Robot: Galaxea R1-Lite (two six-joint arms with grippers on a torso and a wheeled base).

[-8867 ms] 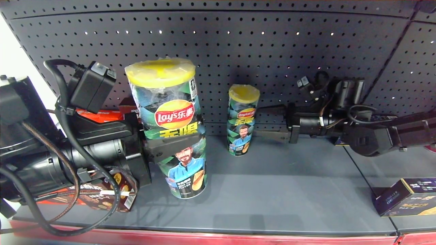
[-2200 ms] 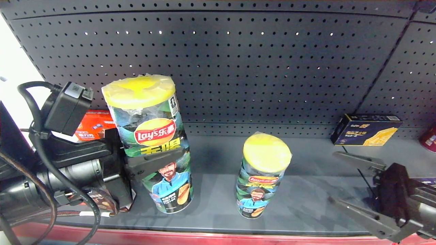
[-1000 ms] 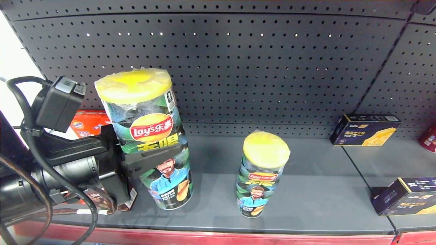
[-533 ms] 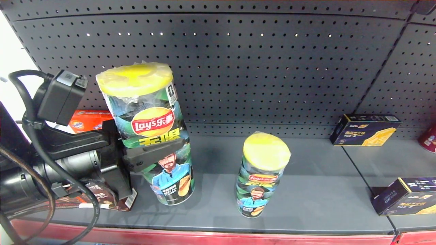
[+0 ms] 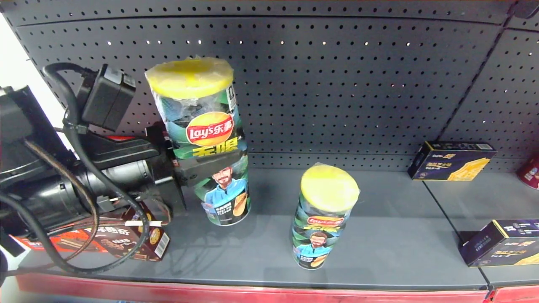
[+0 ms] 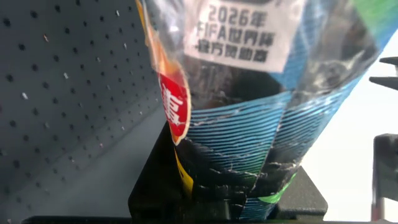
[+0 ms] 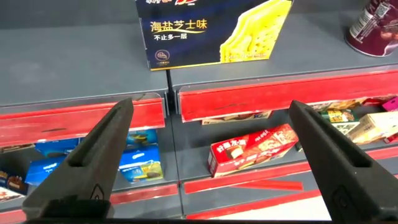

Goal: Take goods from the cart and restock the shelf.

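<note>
1. The tall can (image 5: 201,139) was a film-wrapped cylinder with a yellow lid, upright at the left of the shelf (image 5: 379,252); a shorter can (image 5: 322,219) stood apart on its right
2. The left claw (image 5: 212,165), held level, clamped the tall can's middle
3. The right claw (image 7: 211,106) was spread wide, holding nothing

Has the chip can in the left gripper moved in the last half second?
Yes. The held chip can in the left gripper has shifted to the robot's right and higher against the pegboard, closer to the standing can, which stayed put.
</note>
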